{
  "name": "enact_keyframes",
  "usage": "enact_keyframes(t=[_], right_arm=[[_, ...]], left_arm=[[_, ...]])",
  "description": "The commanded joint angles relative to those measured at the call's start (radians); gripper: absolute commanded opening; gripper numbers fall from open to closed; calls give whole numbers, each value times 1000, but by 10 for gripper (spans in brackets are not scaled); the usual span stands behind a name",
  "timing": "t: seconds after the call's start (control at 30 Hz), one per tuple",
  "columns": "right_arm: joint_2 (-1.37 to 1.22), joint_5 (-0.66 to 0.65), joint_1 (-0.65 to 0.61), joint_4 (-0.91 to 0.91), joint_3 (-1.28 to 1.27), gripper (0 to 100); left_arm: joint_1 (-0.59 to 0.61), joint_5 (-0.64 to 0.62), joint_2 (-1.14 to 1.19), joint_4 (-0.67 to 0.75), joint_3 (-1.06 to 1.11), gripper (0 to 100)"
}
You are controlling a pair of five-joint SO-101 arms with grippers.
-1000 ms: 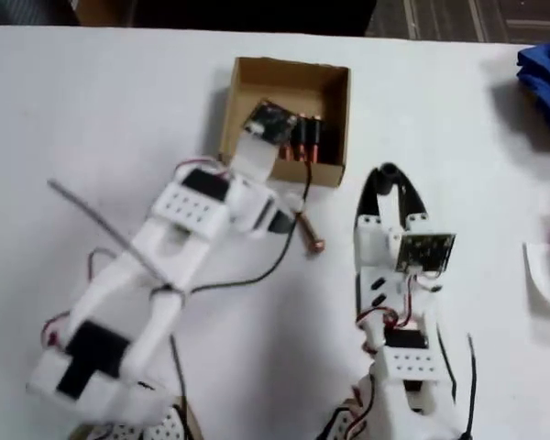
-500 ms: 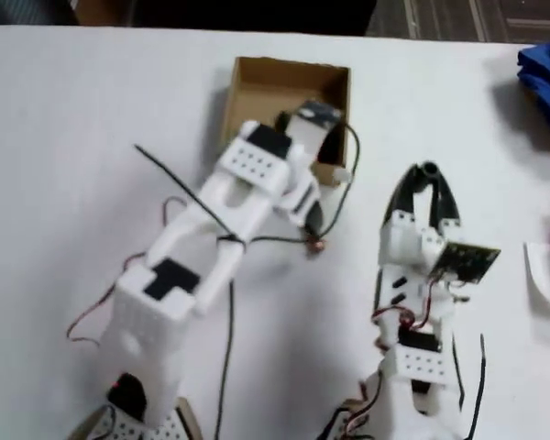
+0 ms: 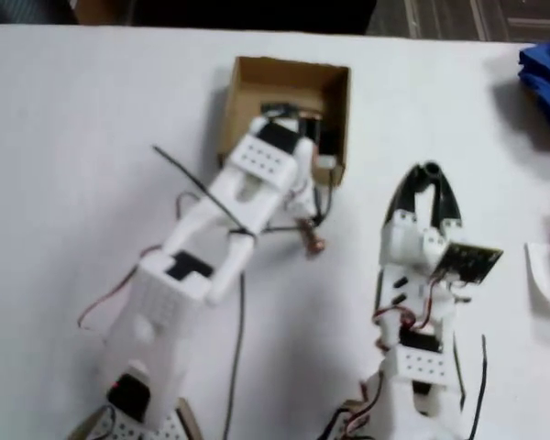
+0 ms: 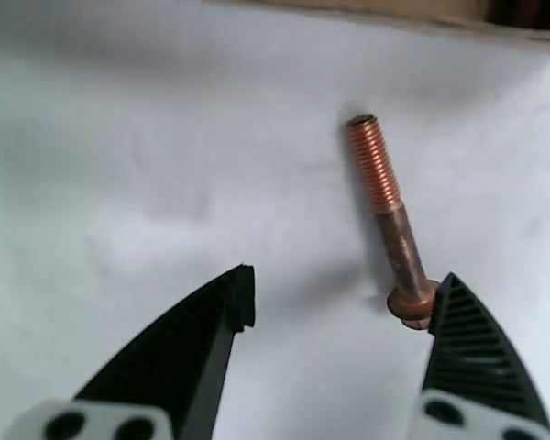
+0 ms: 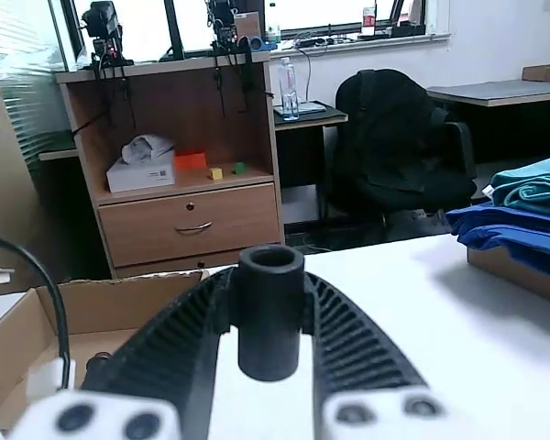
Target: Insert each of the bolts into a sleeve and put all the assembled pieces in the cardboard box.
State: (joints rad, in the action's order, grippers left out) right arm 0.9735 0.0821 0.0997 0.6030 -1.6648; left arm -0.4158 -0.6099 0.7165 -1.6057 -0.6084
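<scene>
Bolt (image 4: 390,215) flat on the white table (image 3: 92,110), copper, lying just in front of the cardboard box (image 3: 257,78), threaded end aimed at the box wall, head at the end away from it. Left gripper (image 4: 346,282) is right down over it, jaws spread wide — the bolt sits inside that gap but far off centre. Its head is just beside one fingertip, maybe touching; I can't tell from the wrist view. Nothing gripped on that side yet.

Over on the right: right gripper (image 5: 270,291) is clamped around the black sleeve (image 5: 269,316), holding it upright with the open bore facing up. It is out to the side of the box and apart from the bolt. Ready and waiting, by the look of it.

So the step in hand reads as the pickup — bolt grabbed first, then mated with that sleeve. Something dark lies in the box, mostly hidden behind the left arm (image 3: 211,238), so I won't say how many pieces are done.

What the next move calls for, I'd say: shift the left gripper sideways so the shank lies midway between the jaws, then close on the smooth part below the threads, not the head. A pinch from where it stands now could just nudge the head and roll the bolt away. Once lifted, the bolt needs turning thread-end down and lining up over the bore before it drops in, and the pair goes into the box.
</scene>
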Motion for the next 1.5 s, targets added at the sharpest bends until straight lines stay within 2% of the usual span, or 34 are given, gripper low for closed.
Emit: enact_keyframes(t=[0.0,0.27,0.53,0.83,0.97,1.03,1.2,1.37,1.47], right_arm=[[28,6,12,25,11,19],[28,6,12,25,11,19],[28,6,12,25,11,19],[28,6,12,25,11,19],[28,6,13,25,11,19],[28,6,13,25,11,19],[28,6,13,25,11,19],[28,6,12,25,11,19],[28,6,12,25,11,19]], left_arm=[[-49,-8,2,-5,-44,317],[-60,-9,80,55,-50,317],[-57,-9,155,46,-177,315],[-57,-3,226,43,-193,130],[-57,20,238,-18,-193,59],[-55,97,238,-64,-186,19],[15,359,219,-176,-193,24],[178,836,138,-173,-199,24],[236,1109,75,-173,-211,24]])
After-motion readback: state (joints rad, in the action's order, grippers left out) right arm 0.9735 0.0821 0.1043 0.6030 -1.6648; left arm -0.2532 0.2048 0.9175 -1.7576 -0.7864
